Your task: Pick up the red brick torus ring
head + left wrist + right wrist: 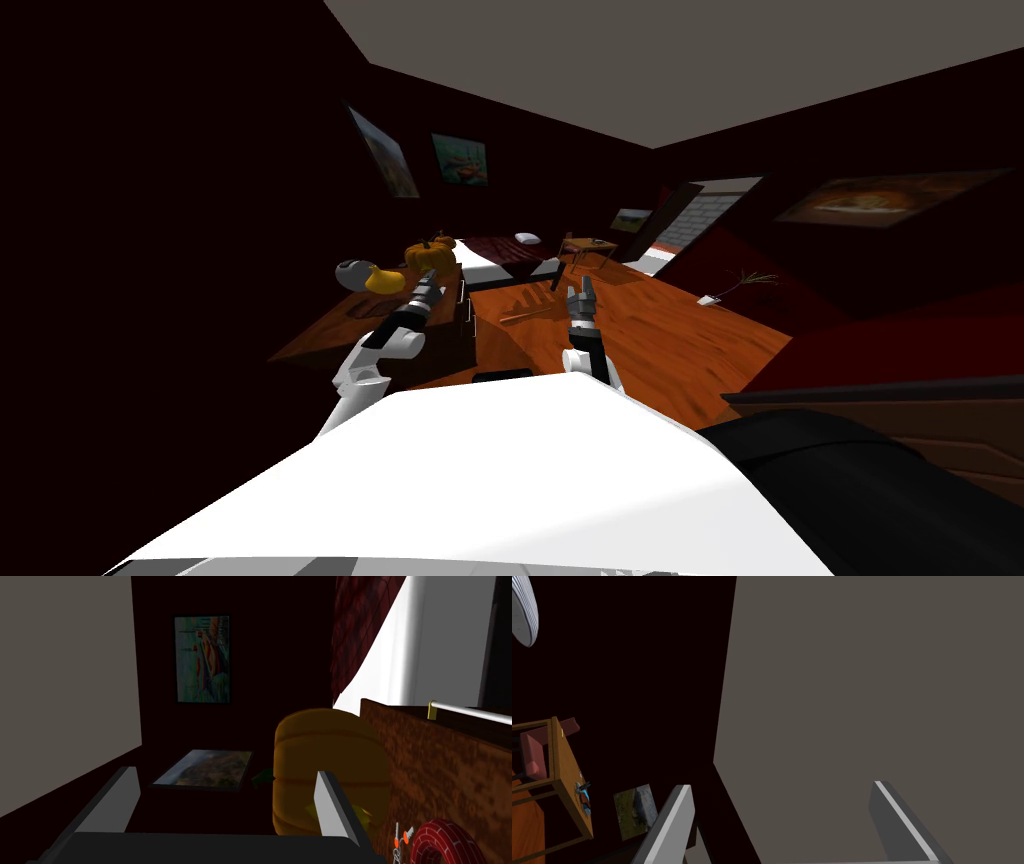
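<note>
The red brick torus ring (pixel 443 843) lies on a brown wooden top (pixel 440 766), partly cut off at the picture's edge. It sits outside my left gripper (pixel 227 801), just past one finger (pixel 334 806). That gripper is open with nothing between its fingers, and an orange pumpkin (pixel 327 766) stands just ahead of that same finger. In the head view my left gripper (pixel 432 278) reaches over the wooden dresser (pixel 330 335) toward the pumpkin (pixel 428 254). My right gripper (pixel 581 292) hangs open over the wooden floor, holding nothing, as the right wrist view (pixel 787 816) confirms.
A small tool with orange dots (pixel 403 837) lies right beside the ring. A yellow gourd (pixel 384 281) and a grey-white object (pixel 350 270) share the dresser top. A white handle bar (pixel 470 712) runs along the dresser. A bed (pixel 500 258) and small table (pixel 588 245) stand beyond.
</note>
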Controlling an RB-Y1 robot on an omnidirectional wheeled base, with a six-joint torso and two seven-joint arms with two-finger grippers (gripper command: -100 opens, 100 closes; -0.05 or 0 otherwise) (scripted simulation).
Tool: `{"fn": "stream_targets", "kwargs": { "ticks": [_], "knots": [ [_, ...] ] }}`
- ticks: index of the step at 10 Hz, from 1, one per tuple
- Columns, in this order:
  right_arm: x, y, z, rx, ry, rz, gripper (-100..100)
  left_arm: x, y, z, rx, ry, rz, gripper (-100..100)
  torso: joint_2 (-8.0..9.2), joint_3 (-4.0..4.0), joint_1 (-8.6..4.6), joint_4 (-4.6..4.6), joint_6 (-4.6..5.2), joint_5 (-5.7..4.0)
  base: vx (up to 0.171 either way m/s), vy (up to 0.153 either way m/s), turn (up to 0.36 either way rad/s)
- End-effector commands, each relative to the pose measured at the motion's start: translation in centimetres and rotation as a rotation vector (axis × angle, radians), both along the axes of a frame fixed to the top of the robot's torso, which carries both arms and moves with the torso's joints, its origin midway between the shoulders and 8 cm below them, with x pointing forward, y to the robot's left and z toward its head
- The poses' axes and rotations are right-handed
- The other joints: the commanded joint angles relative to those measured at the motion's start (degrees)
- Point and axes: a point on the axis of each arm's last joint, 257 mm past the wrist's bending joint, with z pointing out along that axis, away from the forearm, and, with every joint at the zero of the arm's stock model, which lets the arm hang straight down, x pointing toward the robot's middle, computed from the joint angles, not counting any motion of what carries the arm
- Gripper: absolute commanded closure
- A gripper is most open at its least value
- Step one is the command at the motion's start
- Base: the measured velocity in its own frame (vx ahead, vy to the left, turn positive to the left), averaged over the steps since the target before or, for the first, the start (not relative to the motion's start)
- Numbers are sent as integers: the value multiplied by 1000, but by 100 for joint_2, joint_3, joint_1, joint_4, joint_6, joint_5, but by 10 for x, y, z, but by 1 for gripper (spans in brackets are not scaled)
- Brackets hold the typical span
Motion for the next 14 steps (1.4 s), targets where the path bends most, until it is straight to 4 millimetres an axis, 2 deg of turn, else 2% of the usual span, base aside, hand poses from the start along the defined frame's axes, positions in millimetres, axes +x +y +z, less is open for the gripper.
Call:
{"fn": "stream_targets", "kwargs": {
  "ticks": [1,3,6,7,8,10,11,12,13,14],
  "knots": [
    [0,0,0,0,0,0,0,11,9,-8,8,46,8,-100,0,0,0,0,0,0,-32,-16,-74],
    [0,0,0,0,0,0,0,11,11,-17,10,81,14,-100,2,1,0,0,0,0,-19,-12,-16],
    [0,0,0,0,0,0,0,28,30,-33,18,167,37,-100,-3,-2,1,-1,-1,0,-16,-13,-61],
    [0,0,0,0,0,0,0,28,31,-40,20,196,43,-100,-3,-2,1,-1,1,0,-13,-9,-39],
    [0,0,0,0,0,0,0,35,42,-44,19,225,57,-100,-4,-2,2,-1,0,0,-10,-11,-70],
    [0,0,0,0,0,0,0,34,44,-54,22,267,64,-100,-6,-3,3,-1,-1,1,-3,-4,-16],
    [0,0,0,0,0,0,0,41,57,-59,18,302,83,-100,-7,-4,4,-1,-1,1,-1,-5,-63],
    [0,0,0,0,0,0,0,40,58,-66,20,329,88,-100,-9,-5,5,-2,1,1,-1,-2,-34],
    [0,0,0,0,0,0,0,46,71,-69,12,355,107,-100,-9,-5,5,-2,-1,1,3,-3,-56],
    [0,0,0,0,0,0,0,44,73,-75,14,381,112,-100,-11,-6,5,-2,0,1,4,-1,-28]
  ]
}}
